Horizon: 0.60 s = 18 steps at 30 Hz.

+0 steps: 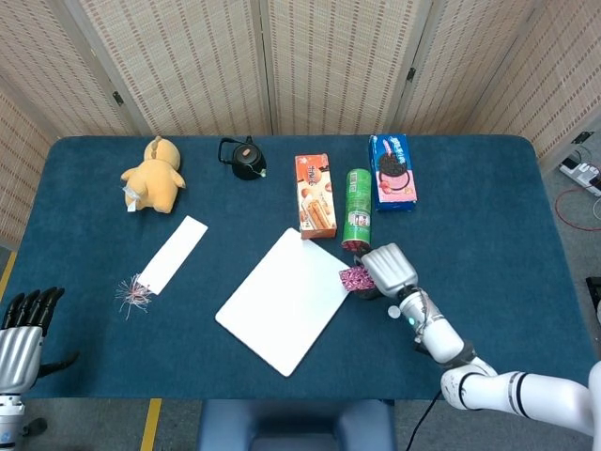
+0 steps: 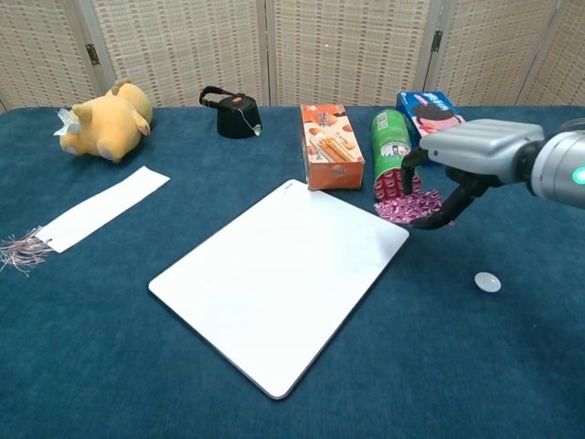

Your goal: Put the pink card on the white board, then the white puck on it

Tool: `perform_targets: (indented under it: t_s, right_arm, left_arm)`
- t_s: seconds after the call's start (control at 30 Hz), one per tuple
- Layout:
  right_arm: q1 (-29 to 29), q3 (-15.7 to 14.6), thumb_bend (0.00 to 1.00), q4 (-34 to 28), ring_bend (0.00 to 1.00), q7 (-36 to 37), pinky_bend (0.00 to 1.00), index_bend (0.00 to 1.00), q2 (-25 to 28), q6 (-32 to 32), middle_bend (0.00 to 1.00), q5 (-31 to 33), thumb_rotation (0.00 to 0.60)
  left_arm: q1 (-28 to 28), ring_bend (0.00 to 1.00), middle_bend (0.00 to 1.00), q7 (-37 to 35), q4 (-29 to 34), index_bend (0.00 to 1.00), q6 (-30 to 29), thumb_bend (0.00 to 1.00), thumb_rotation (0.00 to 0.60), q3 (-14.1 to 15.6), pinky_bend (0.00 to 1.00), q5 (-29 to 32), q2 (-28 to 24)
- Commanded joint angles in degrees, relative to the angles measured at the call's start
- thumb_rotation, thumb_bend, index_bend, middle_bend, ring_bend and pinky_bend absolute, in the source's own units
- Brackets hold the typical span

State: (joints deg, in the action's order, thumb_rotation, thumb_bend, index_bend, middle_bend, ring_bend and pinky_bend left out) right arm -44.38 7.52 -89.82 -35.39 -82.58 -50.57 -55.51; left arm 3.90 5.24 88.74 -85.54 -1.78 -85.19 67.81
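My right hand (image 1: 385, 270) (image 2: 457, 160) holds the glittery pink card (image 1: 355, 279) (image 2: 403, 207) lifted off the table, at the right corner of the white board (image 1: 282, 305) (image 2: 274, 274). The card hangs just past the board's edge, in front of the green can (image 2: 393, 165). The white puck (image 2: 487, 282) lies on the blue cloth to the right of the board; in the head view the puck shows beside my right arm. My left hand (image 1: 21, 336) rests off the table's left front corner, fingers apart and holding nothing.
Behind the board stand an orange snack box (image 1: 315, 195), the green can (image 1: 357, 209) and a blue cookie box (image 1: 393, 172). A black teapot (image 1: 243, 158), a yellow plush toy (image 1: 152, 176) and a white bookmark with tassel (image 1: 172, 254) lie to the left.
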Motion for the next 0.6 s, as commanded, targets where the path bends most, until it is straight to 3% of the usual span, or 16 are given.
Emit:
perform_targets:
  t_s: [0.03, 0.33, 0.6]
  right_arm:
    - [-2.64, -0.15, 0.3, 1.97, 0.88, -2.31, 0.81, 0.38, -4.11, 1.88, 0.27, 2.16, 0.402]
    - [-8.27, 0.32, 0.3, 9.5, 0.88, -4.55, 0.81, 0.29, -14.14, 5.1, 0.23, 6.45, 0.402]
    - [-10.65, 0.61, 0.3, 8.7, 0.87, -5.58, 0.81, 0.12, -15.37, 3.93, 0.16, 5.87, 0.399]
  left_arm:
    - [-0.11, 0.1, 0.12, -0.07, 0.16, 0.1, -0.26, 0.17, 0.6, -0.05, 0.05, -0.08, -0.1]
    - [-1.23, 0.1, 0.12, -0.73, 0.71, 0.1, -1.68, 0.17, 0.6, 0.23, 0.05, -0.1, -1.42]
    - [-1.96, 0.1, 0.12, -1.2, 0.74, 0.1, -2.07, 0.17, 0.6, 0.55, 0.04, 0.03, -1.7]
